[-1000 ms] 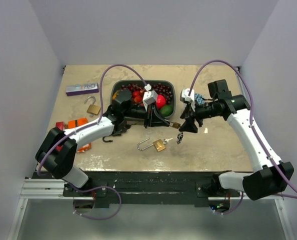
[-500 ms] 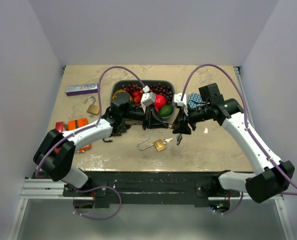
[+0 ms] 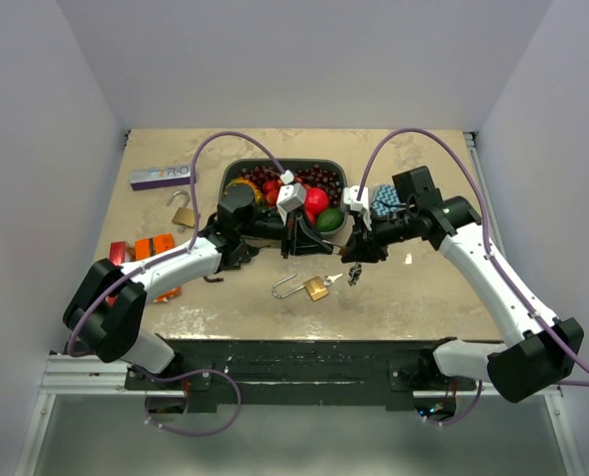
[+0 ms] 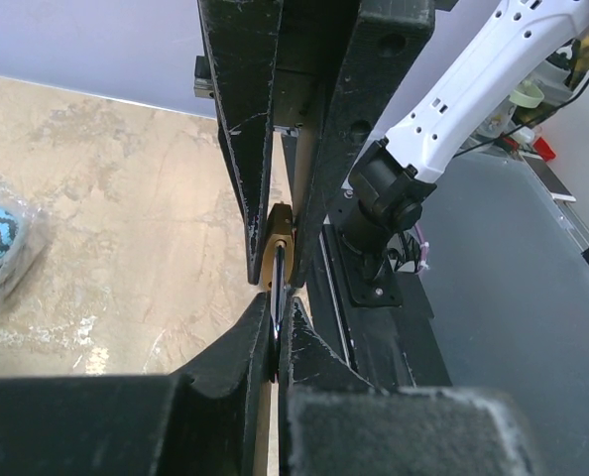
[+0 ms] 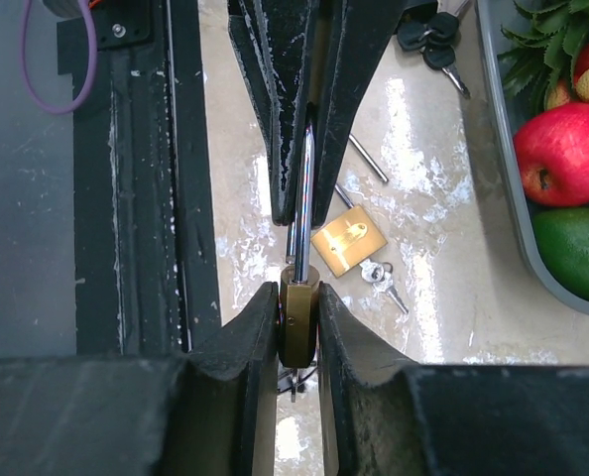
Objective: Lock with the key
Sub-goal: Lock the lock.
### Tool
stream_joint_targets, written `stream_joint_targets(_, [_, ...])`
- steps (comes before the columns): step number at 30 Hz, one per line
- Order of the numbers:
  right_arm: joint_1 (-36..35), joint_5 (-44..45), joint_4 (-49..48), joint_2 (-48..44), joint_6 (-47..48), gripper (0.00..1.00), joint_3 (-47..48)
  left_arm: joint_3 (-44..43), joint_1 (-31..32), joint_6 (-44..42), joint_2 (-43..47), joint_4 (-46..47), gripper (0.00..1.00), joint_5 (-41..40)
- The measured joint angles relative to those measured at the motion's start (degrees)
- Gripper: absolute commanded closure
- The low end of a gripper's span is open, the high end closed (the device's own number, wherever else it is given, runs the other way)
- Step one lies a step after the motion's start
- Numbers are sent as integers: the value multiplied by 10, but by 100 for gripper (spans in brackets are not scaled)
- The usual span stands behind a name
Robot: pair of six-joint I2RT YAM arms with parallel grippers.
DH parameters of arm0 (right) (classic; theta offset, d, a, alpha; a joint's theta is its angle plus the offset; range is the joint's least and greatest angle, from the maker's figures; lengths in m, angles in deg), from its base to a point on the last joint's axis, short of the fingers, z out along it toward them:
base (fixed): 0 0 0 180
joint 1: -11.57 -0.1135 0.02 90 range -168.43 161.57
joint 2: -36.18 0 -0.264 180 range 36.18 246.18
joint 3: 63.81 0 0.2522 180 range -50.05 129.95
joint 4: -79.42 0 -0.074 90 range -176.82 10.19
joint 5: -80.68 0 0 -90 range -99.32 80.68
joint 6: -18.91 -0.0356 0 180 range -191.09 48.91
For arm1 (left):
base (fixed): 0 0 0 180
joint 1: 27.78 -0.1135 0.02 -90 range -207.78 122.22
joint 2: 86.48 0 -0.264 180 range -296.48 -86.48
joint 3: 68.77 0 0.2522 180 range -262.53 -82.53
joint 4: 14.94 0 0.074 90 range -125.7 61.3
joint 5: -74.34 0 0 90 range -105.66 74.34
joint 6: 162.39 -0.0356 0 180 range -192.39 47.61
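A brass padlock (image 5: 297, 327) hangs between my two grippers above the table, in front of the fruit bin. My right gripper (image 5: 297, 297) is shut on its brass body. Its steel shackle (image 5: 303, 188) runs up into the left gripper's fingers (image 5: 280, 119). In the left wrist view my left gripper (image 4: 277, 309) is shut on the thin shackle, with the brass body (image 4: 280, 248) just beyond. In the top view the grippers meet tip to tip, left (image 3: 314, 242) and right (image 3: 348, 248). A bunch of keys (image 3: 356, 274) dangles under the right gripper. Whether a key sits in the lock is hidden.
A second open brass padlock (image 3: 306, 288) with a key (image 5: 379, 278) lies on the table below the grippers. A third open padlock (image 3: 183, 212) lies at the left. The grey fruit bin (image 3: 336, 171), a purple box (image 3: 163, 176), orange packets (image 3: 154, 246) and a blue patterned bundle (image 3: 385, 198) stand around.
My right arm has moved left toward the left gripper, and the two grippers now meet on the padlock. The left gripper has barely moved.
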Motion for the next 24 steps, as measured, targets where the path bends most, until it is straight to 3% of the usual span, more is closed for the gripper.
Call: stream_joint_targets(24, [0, -22, 0, 28, -58, 100, 4, -4, 5, -17, -15, 4, 100, 11])
